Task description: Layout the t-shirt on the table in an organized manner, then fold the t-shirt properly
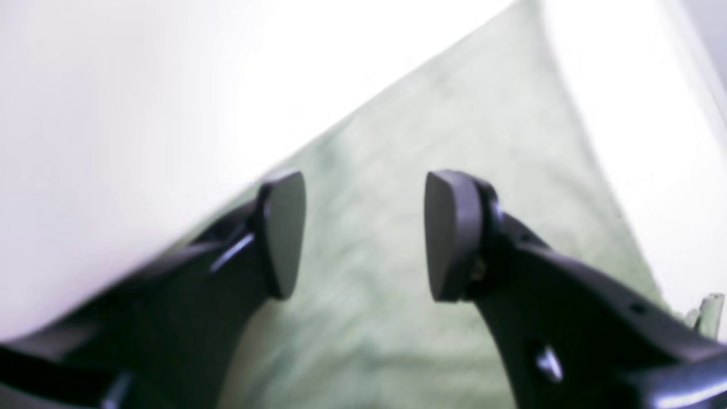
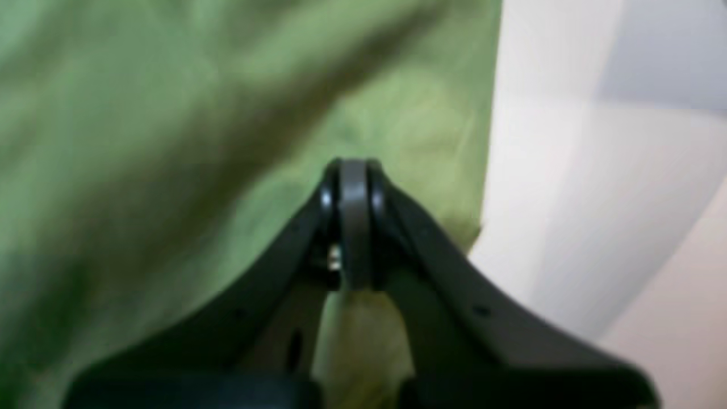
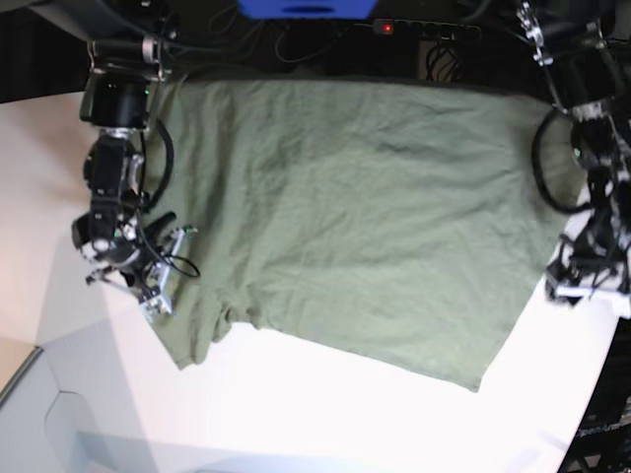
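Observation:
The olive-green t-shirt (image 3: 365, 217) lies spread over the far half of the white table (image 3: 325, 414), wrinkled, with one sleeve pointing to the near left. At that sleeve's edge my right gripper (image 3: 156, 296) is raised above the table. In the right wrist view it (image 2: 353, 170) is shut, pads pressed together, with t-shirt (image 2: 142, 113) fabric showing between the fingers behind the pads. My left gripper (image 3: 577, 281) is at the shirt's right edge. In the left wrist view it (image 1: 363, 236) stands open well above the t-shirt (image 1: 454, 113), with nothing between its pads (image 1: 281, 233).
Dark equipment, cables and a blue object (image 3: 306, 8) line the table's far edge. The table's curved edge (image 3: 592, 394) falls off to dark floor at the near right. Bare white tabletop (image 1: 113, 85) lies beside the shirt in the left wrist view.

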Motion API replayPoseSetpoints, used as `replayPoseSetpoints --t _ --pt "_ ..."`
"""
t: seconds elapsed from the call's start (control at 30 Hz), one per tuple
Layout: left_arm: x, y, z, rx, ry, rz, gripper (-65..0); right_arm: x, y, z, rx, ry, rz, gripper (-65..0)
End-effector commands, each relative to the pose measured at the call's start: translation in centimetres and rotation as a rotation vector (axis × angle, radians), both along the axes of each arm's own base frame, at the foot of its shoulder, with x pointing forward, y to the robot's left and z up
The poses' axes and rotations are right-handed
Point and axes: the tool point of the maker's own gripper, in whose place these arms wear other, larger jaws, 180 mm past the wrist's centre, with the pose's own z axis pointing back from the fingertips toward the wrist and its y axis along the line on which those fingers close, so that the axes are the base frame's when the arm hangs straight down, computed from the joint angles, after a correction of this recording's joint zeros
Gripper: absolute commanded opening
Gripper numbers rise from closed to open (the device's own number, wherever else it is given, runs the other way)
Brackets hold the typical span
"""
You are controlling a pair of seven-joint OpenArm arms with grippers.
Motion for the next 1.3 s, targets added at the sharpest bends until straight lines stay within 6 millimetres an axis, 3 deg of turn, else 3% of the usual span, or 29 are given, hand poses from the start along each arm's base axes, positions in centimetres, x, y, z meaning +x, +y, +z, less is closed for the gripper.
replayPoseSetpoints --t 0.0,0.17,0.3,0.37,0.43,0.53,0.63,0.8,0.97,1.07,1.2,1.27 --pt "1.8 -1.0 1.4 0.006 -0.034 -0.039 -32.1 1.1 0.0 1.4 0.005 -0.05 0.002 -65.0" --pt "4.9 -2.9 -1.6 0.075 0.069 -0.105 -32.1 0.1 -0.5 0.4 -0.003 -0.02 -0.002 -65.0" --pt "5.0 -2.5 -5.1 0.139 0.128 -0.101 -32.1 0.2 -0.5 -1.5 0.021 0.039 -0.006 -65.0" --pt "4.9 -2.1 -5.9 0.163 0.131 -0.094 -32.1 0.4 -1.8 -2.5 0.038 0.068 -0.036 -65.0" --pt "4.5 -1.4 -7.0 0.169 0.146 -0.074 -32.1 1.9 -1.8 -2.9 0.097 0.053 -0.053 -65.0" --pt "3.5 -0.3 -8.9 0.171 0.183 -0.043 -32.1 3.3 -3.5 -3.9 0.153 0.073 -0.09 -65.0" --pt "2.4 0.7 -10.9 0.175 0.224 -0.013 -32.1 5.4 -4.7 -3.8 0.218 0.061 -0.127 -65.0" --pt "0.5 3.5 -12.6 0.216 0.253 0.042 -32.1 9.5 -7.0 -1.2 0.269 -0.068 -0.228 -65.0" --pt "1.7 3.5 -10.8 0.229 0.191 0.037 -32.1 13.4 -6.5 3.5 0.293 -0.186 -0.206 -65.0" --pt "3.0 3.2 -8.3 0.246 0.122 0.021 -32.1 14.7 -6.8 5.7 0.285 -0.236 -0.199 -65.0" --pt "4.4 1.2 -4.9 0.248 0.043 -0.035 -32.1 14.7 -8.0 7.2 0.223 -0.22 -0.211 -65.0" --pt "4.6 -0.1 -3.3 0.249 0.014 -0.071 -32.1 13.0 -9.0 6.0 0.169 -0.137 -0.235 -65.0"
